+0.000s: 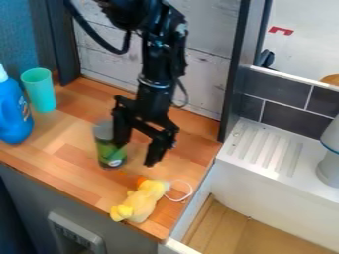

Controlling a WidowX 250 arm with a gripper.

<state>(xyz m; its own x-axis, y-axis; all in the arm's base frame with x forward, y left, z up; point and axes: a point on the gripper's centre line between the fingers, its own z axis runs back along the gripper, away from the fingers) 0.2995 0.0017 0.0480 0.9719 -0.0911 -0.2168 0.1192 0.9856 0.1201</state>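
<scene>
The black gripper (pixel 138 151) hangs over the wooden counter, its two fingers spread apart with nothing between them. Its left finger overlaps the right side of a green can (pixel 106 151) with a greyish top, which stands upright; whether they touch, I cannot tell. Nearer the counter's front edge lies a yellow plush toy (pixel 141 199) with an orange part and a white cord loop, below the gripper in the view.
On the wooden counter (pixel 73 126), a blue bottle (pixel 13 111) and a teal cup (pixel 39 91) stand at the far left. Dark posts frame the wall behind the arm. To the right are a white ribbed drainboard (pixel 265 149), a sink basin and a grey-white object (pixel 330 166).
</scene>
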